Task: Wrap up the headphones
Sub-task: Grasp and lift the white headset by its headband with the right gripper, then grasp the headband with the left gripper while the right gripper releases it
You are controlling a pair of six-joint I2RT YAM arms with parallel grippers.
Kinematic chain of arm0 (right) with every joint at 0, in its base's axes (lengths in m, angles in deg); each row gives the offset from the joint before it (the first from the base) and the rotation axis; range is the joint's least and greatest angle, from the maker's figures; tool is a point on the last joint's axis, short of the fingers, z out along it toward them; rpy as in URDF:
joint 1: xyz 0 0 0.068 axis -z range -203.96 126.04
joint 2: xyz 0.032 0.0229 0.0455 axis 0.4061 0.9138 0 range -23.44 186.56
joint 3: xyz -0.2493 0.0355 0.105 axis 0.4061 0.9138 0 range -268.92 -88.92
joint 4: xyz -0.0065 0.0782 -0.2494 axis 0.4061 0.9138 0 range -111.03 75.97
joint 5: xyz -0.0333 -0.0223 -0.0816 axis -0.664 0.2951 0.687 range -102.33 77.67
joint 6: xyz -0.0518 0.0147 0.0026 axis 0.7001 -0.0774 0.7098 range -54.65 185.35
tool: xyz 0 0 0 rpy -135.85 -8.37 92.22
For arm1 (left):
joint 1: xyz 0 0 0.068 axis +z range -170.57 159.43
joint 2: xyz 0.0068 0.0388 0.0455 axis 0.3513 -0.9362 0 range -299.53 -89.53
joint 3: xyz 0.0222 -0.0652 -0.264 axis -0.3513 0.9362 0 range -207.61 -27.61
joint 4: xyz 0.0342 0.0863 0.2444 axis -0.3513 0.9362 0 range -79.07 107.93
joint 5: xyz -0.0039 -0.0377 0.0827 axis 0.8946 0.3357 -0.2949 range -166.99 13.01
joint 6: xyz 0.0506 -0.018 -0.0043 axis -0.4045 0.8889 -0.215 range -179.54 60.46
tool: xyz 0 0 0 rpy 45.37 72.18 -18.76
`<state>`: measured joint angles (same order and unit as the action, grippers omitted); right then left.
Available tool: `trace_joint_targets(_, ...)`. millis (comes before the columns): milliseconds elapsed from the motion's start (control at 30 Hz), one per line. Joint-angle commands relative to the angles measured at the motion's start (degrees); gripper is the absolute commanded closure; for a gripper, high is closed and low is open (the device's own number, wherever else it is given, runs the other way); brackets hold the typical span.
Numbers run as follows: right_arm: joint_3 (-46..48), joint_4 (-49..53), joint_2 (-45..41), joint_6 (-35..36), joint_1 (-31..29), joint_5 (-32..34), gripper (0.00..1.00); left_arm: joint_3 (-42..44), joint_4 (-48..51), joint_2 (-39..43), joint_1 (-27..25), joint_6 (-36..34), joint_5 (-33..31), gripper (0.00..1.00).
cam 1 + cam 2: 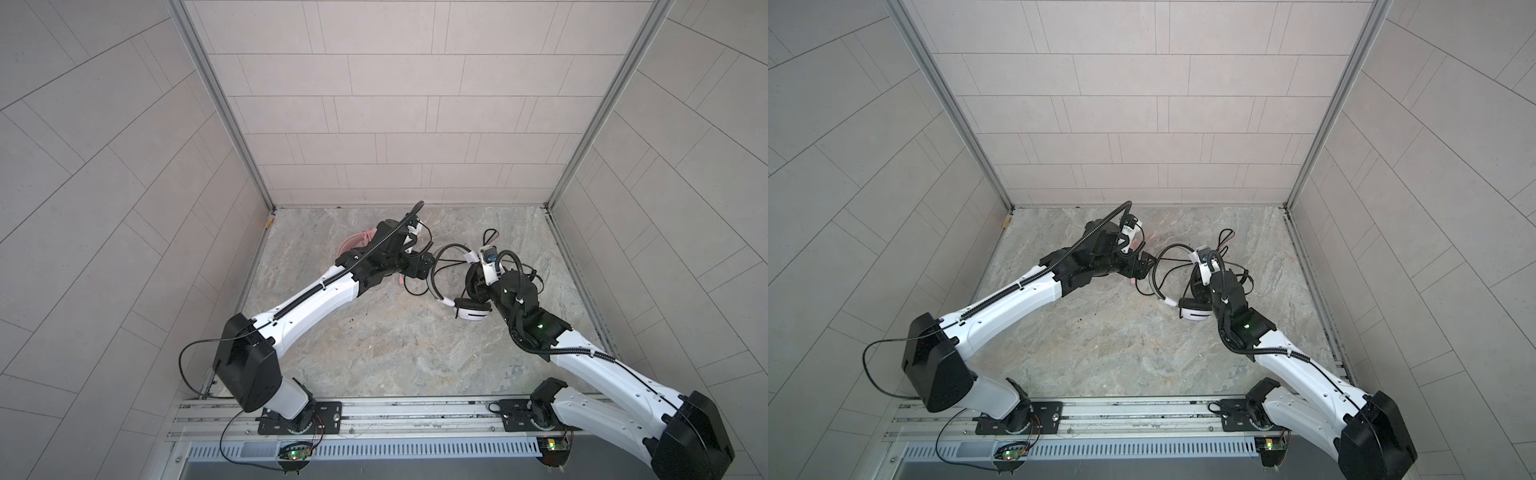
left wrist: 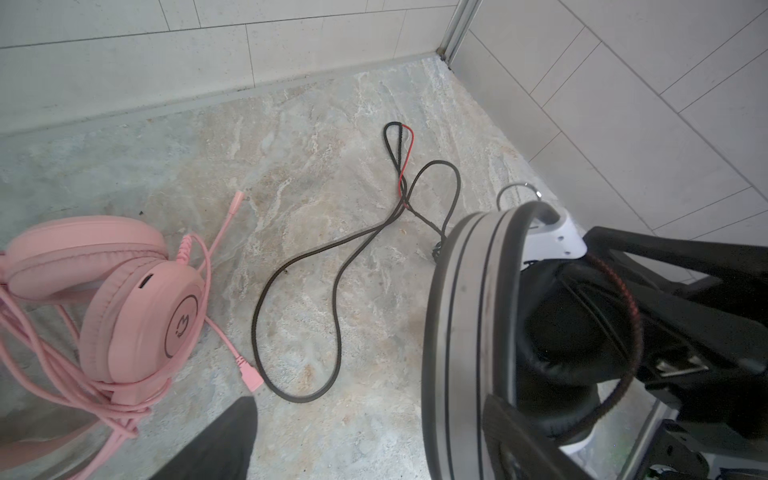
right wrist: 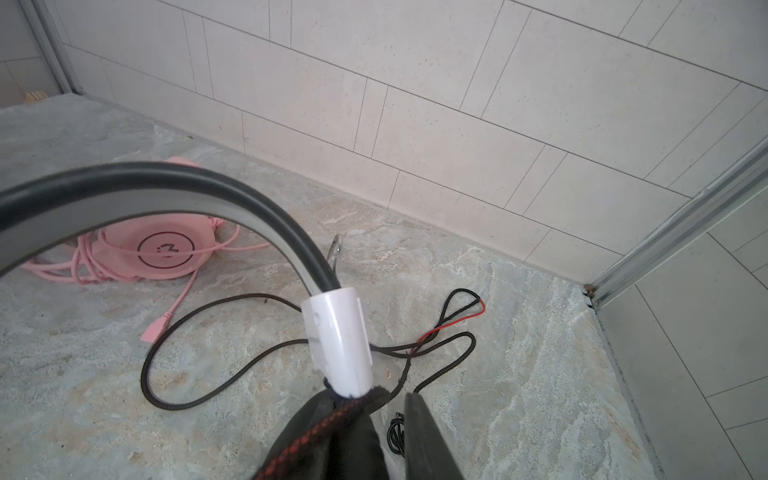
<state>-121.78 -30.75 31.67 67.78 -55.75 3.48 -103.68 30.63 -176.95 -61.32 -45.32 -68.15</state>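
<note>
Right hand is clamped on a black padded ear cup of the white-and-black headset and holds that side raised, so the headband arches up; the other cup rests on the tabletop. Left hand has its jaws wide apart and grips nothing. The headband runs close to one finger in the left wrist view; cannot tell whether they touch. The black cable lies unwrapped in slack loops on the tabletop between the two headsets, its red-marked end toward the back wall. The pink headset lies flat beside and partly under the left arm, its pink cable bundled around the cup, and a pink plug lies just beside a black loop. Judgement: pink looks largely done, black-cable wrap not started. Risks: (1) the grip is on soft cushion, so a sideways knock on the headband from the open left hand could twist the headset out. (2) Pulling the black cable in could drag its loop across the pink plug and undo the pink bundle. (3) Slack loops may snag a left finger. (4) The resting cup may slide if the right hand lifts quickly.
</note>
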Motion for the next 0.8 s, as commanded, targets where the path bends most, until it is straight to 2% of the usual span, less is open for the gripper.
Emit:
trace_joint_targets(0,-1.84,-5.94,0.13,1.52,-1.8,-2.22,0.78,-2.47,2.46,-0.53,-1.78,-1.89,-0.83,0.09)
trace_joint_targets(233,-1.04,-7.35,2.69,1.73,-1.74,0.51,0.77,-2.74,3.06,0.49,-2.13,-1.58,0.36,0.09)
trace_joint_targets(600,0.33,-8.73,3.91,-0.71,-1.87,-2.54,0.77,-2.28,3.19,0.74,-2.75,-1.39,-0.02,0.09)
trace_joint_targets(767,0.43,-8.56,4.53,-0.81,-1.85,-2.28,0.77,1.1,1.8,5.86,-2.74,-1.26,-6.9,0.09)
